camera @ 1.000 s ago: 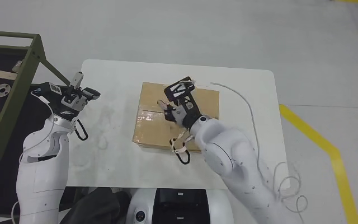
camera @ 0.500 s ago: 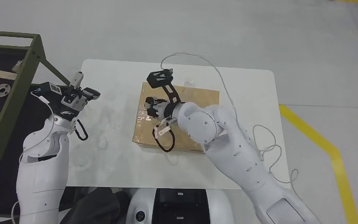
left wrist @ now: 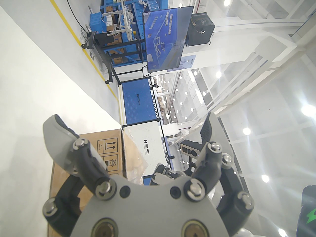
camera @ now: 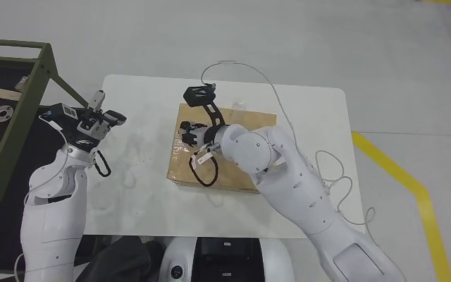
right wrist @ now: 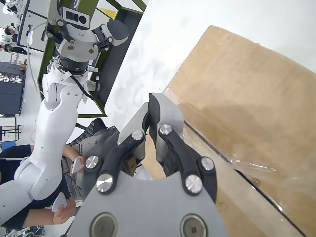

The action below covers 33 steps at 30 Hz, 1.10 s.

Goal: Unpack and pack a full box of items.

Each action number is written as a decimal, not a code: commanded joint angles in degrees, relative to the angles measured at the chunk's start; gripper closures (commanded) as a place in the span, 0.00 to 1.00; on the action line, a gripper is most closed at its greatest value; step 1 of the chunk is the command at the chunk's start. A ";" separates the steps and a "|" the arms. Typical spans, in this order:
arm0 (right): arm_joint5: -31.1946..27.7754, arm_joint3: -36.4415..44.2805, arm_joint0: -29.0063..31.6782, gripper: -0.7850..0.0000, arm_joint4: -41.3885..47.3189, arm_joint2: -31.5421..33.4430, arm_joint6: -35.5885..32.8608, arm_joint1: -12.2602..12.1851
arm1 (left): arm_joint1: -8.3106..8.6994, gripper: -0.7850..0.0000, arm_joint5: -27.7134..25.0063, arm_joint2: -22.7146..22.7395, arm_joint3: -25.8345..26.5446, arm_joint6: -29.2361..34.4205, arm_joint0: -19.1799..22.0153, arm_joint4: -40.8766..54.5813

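1. Since a second ago, the right gripper has swung from the middle of the cardboard box to its left edge, and the arm now lies across the lid.
2. The cardboard box sits shut at the centre of the white table, with clear tape over its seam.
3. The right gripper's fingers are pressed together with nothing between them, over the box's left edge.
4. The left gripper hangs at the table's left edge, well apart from the box, its fingers spread wide.
5. A green metal frame stands at the upper left.
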State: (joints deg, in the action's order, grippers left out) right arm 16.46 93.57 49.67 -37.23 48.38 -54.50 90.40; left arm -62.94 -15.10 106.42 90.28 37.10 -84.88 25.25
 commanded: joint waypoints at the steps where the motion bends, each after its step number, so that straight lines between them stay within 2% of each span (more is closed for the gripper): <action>1: -0.17 -0.08 0.47 1.00 0.50 0.04 0.48 0.00 | 0.00 0.00 0.00 0.00 0.00 0.00 0.00 0.00; 5: 2.31 -1.54 0.11 1.00 4.81 0.05 -0.03 0.49 | 0.00 0.00 0.00 0.00 0.00 0.00 0.00 0.00; 10: 9.22 -6.04 -3.97 1.00 7.55 -2.91 -2.05 1.96 | 0.00 0.00 0.00 0.00 0.00 0.00 0.00 0.00; 20: 12.18 -14.74 -7.70 1.00 19.25 -3.83 2.43 4.65 | 0.00 0.00 0.00 0.00 0.00 0.00 0.00 0.00; 26: 17.12 -18.32 -10.07 1.00 19.95 -4.46 5.60 5.60 | 0.00 0.00 0.00 0.00 0.00 0.00 0.00 0.00; 33: 22.24 -20.59 -11.58 1.00 20.40 -6.05 5.46 6.41 | 0.00 0.00 0.00 0.00 0.00 0.00 0.00 0.00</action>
State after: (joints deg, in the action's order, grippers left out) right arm 38.26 73.23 38.27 -16.87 42.46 -49.07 96.74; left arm -62.94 -15.10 106.42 90.28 37.10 -84.88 25.25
